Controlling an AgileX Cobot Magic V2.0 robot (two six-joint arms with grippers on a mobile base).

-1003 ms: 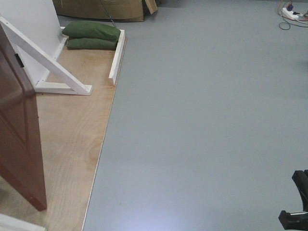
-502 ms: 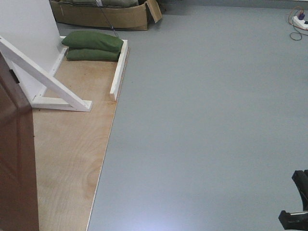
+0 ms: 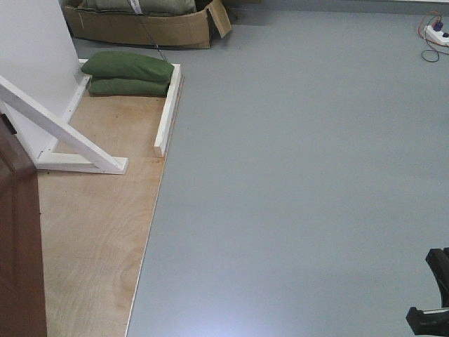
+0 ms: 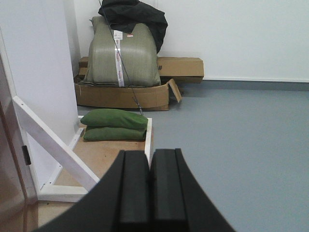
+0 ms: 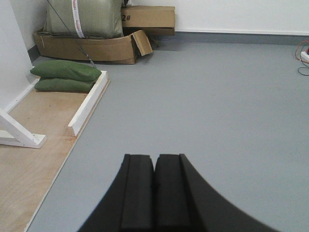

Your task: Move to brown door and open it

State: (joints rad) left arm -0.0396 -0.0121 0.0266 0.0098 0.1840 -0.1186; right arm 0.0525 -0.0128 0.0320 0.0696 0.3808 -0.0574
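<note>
door | white brace just beyond door | sandbags farther beyond door | left gripper clenched | right gripper clenched

A smooth grey floor fills most of the view. On its left lies a pale plywood board, edged at its far right by a low white wooden rail. A white diagonal wooden brace props a white upright wall panel. Two dark green sandbags lie stacked at the board's far end, touching the rail. Behind them, an open brown cardboard tray holds an olive woven sack topped by a black cloth. A white power strip with cables lies far right.
</note>
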